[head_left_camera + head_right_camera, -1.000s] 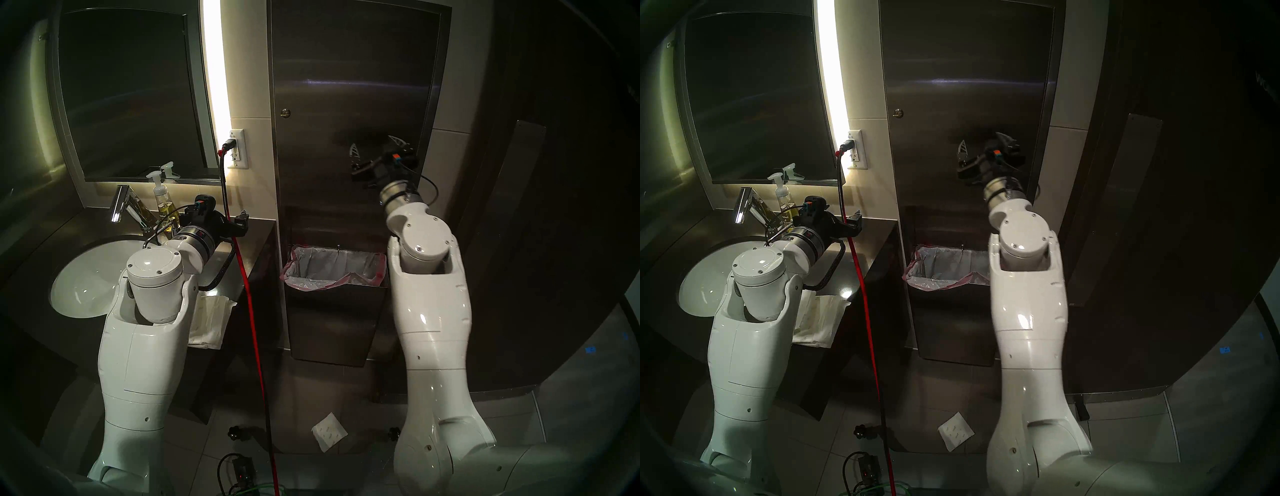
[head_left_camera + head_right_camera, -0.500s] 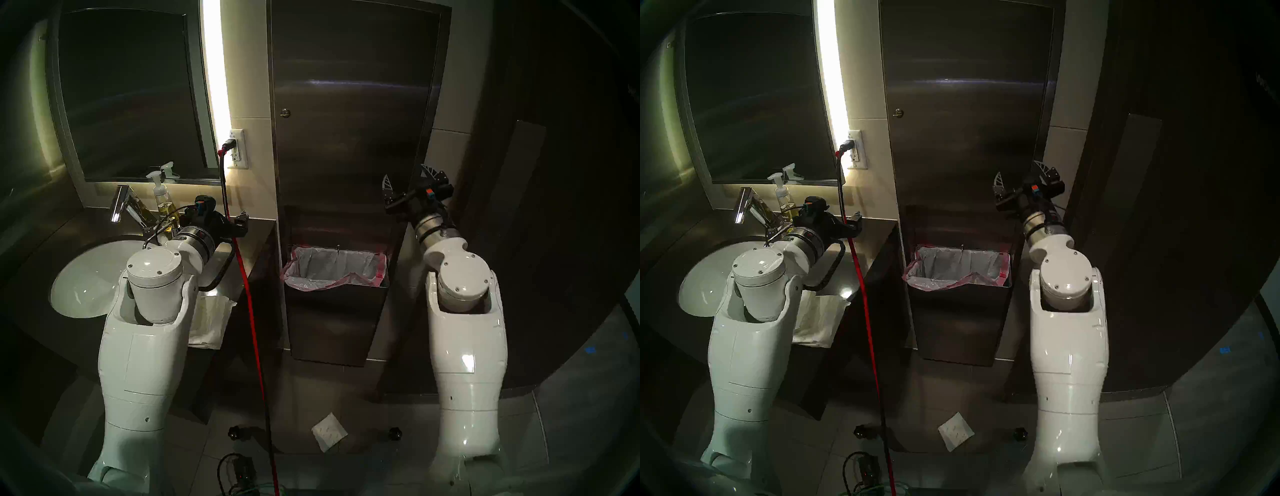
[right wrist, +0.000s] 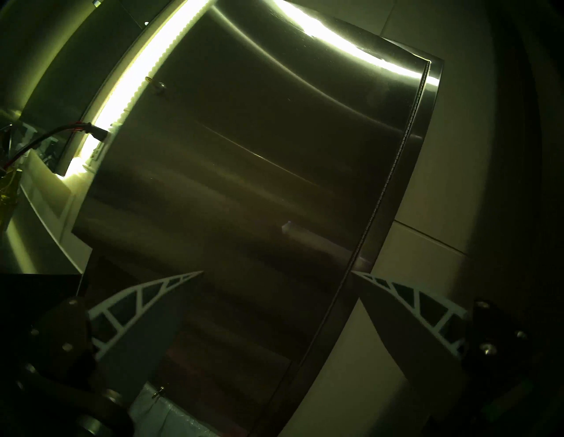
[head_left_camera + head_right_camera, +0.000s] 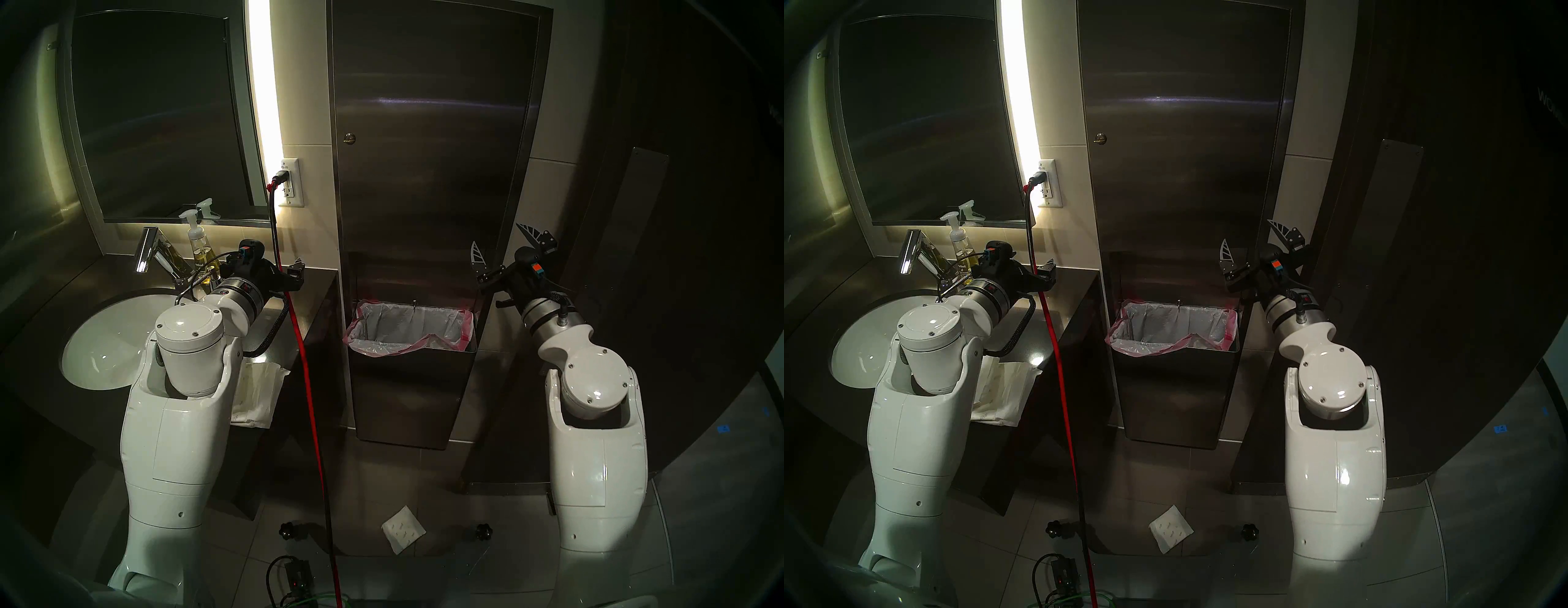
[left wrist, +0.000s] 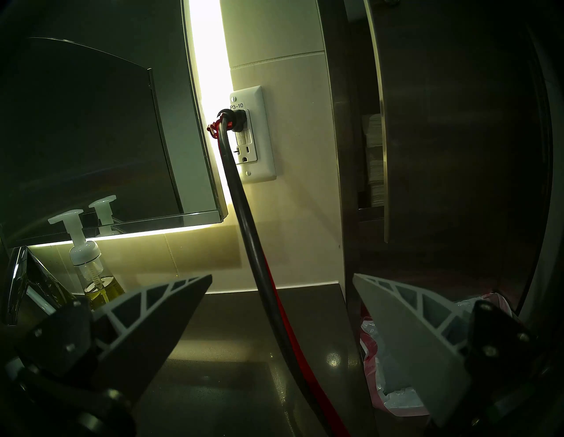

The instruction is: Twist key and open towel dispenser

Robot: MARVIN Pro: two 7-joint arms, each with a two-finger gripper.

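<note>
While I watch the head view, the towel dispenser stands on the wall just past the right edge of the counter, its long axis vertical. The key sits in the lock near the door's left edge, well above counter height. It points straight out of the door face towards the robot. I cannot tell how its flat is turned. From the left wrist camera the door's lock side stands off the frame, and a stack of white towels shows in the gap.

The left gripper hangs over the counter's back right corner, fingers spread, with nothing between them. The right gripper is spread and empty too, off beyond the counter's right edge, in front of the door's hinge side near its lower end.

Compared with a second ago, the right gripper has dropped down and swung out to the right. It was higher up then, over the middle of the door. The left arm, the key and the door look unchanged from the head.

My count: one dispenser, one key, two grippers, one waste bin below the door, one soap bottle at the counter's back edge, one pile of paper towels at the counter's front right corner, one loose sheet on the floor.
</note>
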